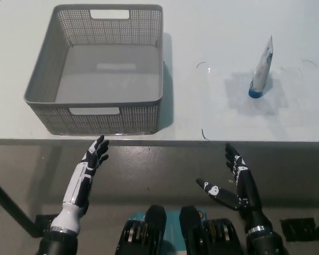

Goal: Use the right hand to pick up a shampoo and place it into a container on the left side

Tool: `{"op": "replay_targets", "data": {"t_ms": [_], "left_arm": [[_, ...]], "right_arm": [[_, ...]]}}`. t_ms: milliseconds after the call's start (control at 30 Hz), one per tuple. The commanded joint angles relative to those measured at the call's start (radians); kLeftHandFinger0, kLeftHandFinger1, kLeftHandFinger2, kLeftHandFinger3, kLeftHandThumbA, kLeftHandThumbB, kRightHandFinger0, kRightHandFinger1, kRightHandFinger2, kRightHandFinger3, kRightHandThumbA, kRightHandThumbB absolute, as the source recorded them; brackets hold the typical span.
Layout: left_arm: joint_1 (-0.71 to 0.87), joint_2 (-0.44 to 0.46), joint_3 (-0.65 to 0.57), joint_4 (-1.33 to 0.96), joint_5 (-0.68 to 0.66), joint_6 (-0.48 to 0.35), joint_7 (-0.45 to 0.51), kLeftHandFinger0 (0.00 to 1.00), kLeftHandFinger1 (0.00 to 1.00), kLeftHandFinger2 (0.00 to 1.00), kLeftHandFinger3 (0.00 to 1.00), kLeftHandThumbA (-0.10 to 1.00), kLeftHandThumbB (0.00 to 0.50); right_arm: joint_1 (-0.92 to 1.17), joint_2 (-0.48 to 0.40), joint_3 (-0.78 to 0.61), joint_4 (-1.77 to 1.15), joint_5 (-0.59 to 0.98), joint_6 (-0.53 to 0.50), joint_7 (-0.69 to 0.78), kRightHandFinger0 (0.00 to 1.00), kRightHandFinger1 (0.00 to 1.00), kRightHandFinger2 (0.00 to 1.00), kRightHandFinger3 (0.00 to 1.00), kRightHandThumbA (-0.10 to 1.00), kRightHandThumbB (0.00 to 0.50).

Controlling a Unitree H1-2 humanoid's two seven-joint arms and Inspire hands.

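**Both hands held low, tube waiting on the table**

The black right hand [235, 180] is being held below the near edge of the table [202, 111], its fingers spread apart and nothing grasped in it. The white left hand [90, 167] is being kept at rest on the other side, also under the table edge, released and empty, with its dark fingertips angled up toward the basket. The shampoo tube [261, 69] is being left standing on its blue cap at the table's far right, leaning slightly, well apart from both hands. The grey basket [42, 85], a perforated container with cut-out handles, is sitting on the left part of the table, close to its front edge, with nothing lying inside it. A few thin marks are showing on the pale tabletop between basket and tube.
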Motion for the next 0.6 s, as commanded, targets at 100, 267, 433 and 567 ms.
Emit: {"op": "replay_targets", "data": {"t_ms": [100,267,433,567], "left_arm": [[-0.017,0.034,-0.017,-0.046,-0.033,-0.098,-0.056,1.00,1.00,1.00,1.00,1.00,0.006],[-0.017,0.037,-0.009,-0.053,-0.050,-0.098,-0.059,1.00,1.00,1.00,1.00,1.00,0.014],[-0.018,0.040,-0.009,-0.053,-0.056,-0.097,-0.068,1.00,1.00,1.00,1.00,1.00,0.032],[-0.020,0.043,-0.009,-0.067,-0.061,-0.096,-0.074,1.00,1.00,1.00,1.00,1.00,0.046]], "right_arm": [[0.010,-0.026,0.006,-0.144,0.025,-0.154,0.024,1.00,1.00,1.00,1.00,1.00,0.082],[0.047,-0.043,-0.006,-0.178,0.078,-0.154,0.066,1.00,1.00,1.00,1.00,0.98,0.079],[0.078,-0.056,-0.021,-0.174,0.106,-0.133,0.082,1.00,1.00,1.00,1.00,0.90,0.075],[0.111,-0.051,-0.030,-0.250,0.096,-0.133,0.067,1.00,1.00,1.00,1.00,0.89,0.065]]}}
